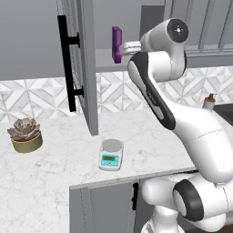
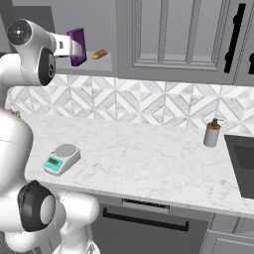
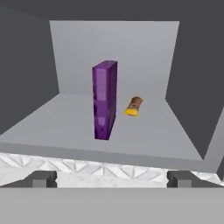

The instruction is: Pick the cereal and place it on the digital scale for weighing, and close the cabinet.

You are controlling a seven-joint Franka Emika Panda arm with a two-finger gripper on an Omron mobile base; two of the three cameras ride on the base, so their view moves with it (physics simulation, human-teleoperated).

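Orange-red item beside cereal

A white marble counter runs across the kitchen, backed by a grey-and-white geometric tile splashback. At three o'clock in the right base view sits what looks like a dark sink, with a soap dispenser just beside it. Grey lower cabinets sit under the counter, and a succulent pot rests at nine o'clock in the left base view.

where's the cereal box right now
The cereal box stands upright on the open cabinet's shelf, with the small orange item lying just to its right in the hand view, ahead of the gripper.
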